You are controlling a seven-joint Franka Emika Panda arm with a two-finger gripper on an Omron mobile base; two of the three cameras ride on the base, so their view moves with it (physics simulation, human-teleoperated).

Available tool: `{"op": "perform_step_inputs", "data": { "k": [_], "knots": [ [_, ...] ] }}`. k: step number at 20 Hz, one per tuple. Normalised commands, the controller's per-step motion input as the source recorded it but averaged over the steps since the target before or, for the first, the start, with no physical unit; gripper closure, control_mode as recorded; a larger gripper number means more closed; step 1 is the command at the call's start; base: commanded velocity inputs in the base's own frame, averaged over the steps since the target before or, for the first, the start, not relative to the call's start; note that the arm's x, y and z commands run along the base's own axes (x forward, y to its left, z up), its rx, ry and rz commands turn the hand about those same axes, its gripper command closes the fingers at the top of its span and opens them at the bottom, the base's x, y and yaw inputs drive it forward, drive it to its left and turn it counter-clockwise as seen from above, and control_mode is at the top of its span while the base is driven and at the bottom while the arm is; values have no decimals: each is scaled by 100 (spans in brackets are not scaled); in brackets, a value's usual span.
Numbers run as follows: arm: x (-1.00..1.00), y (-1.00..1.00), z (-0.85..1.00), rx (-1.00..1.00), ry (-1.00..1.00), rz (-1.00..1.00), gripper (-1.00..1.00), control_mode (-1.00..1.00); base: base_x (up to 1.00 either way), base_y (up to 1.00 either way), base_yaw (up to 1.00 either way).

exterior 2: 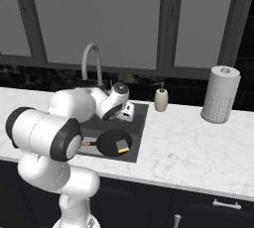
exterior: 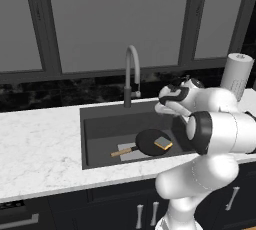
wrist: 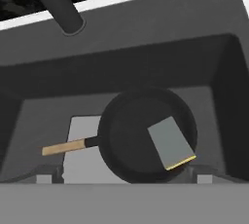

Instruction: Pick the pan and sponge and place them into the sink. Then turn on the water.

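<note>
Pan and sponge deposited; faucet step pending.
The pan [wrist: 146,140] lies on the sink [wrist: 221,77] floor with the sponge [wrist: 171,142] inside it; the gripper [exterior 2: 127,112], jaws released and empty, hovers above, near the faucet [exterior: 131,74].

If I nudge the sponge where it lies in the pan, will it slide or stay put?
The sponge lies flat inside the pan, so it probably slides rather than tips. It looks small and thin, so likely light and soft, yielding under a push. It sits near the pan's rim, which would probably stop it. The pan, resting on the sink floor, may shift a little too.
</note>
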Motion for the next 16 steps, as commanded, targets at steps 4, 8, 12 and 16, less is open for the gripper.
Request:
{"op": "perform_step_inputs", "data": {
  "k": [4,8,12,16],
  "knots": [
    [0,0,28,28,-17,0,-100,-100,0,0,0],
    [0,0,19,20,-3,0,-100,-100,0,0,0],
    [0,-1,4,10,1,0,-100,-100,0,0,0],
    [3,0,8,0,0,0,-100,-100,0,0,0]
  ]
}}
